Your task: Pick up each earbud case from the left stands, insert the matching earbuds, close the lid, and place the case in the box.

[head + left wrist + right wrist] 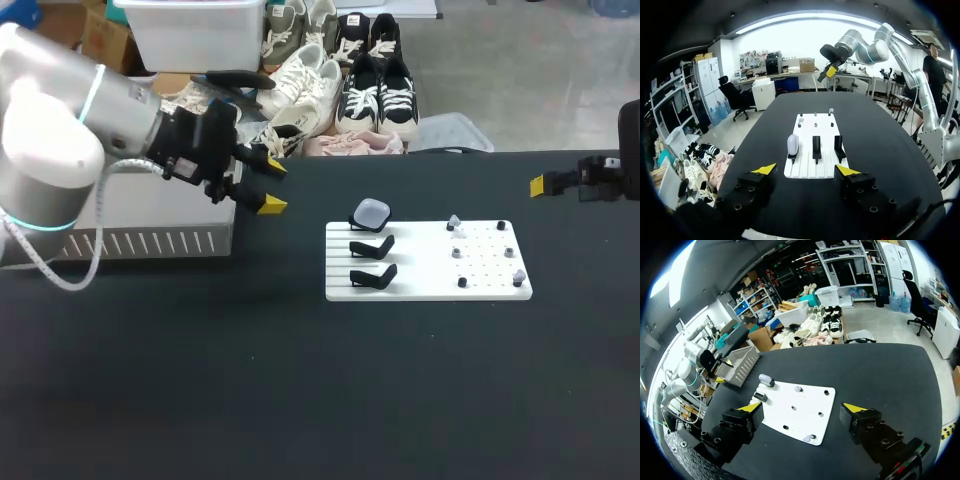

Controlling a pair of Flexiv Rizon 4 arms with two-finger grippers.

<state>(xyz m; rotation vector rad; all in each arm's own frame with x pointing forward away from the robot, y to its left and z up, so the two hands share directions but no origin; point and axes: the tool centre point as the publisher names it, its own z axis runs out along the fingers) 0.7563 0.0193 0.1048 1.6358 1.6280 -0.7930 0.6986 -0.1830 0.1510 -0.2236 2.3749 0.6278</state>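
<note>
A white board (428,262) lies right of the table's middle. On its left side, a pale rounded earbud case (371,212) sits on the far stand, and the two black stands (372,246) nearer to me are bare. Small earbuds (457,253) stand on pegs across the board's right half. My left gripper (273,186) hangs open above the table, left of the board, with nothing between its fingers. In the left wrist view this gripper (805,170) looks along the board (810,162) toward the case (792,144). My right gripper (560,183) is open at the far right (802,408).
A grey slotted box (150,228) stands at the table's left, behind my left arm, and also shows in the right wrist view as the grey box (740,365). Bare black tabletop (300,400) stretches in front of the board.
</note>
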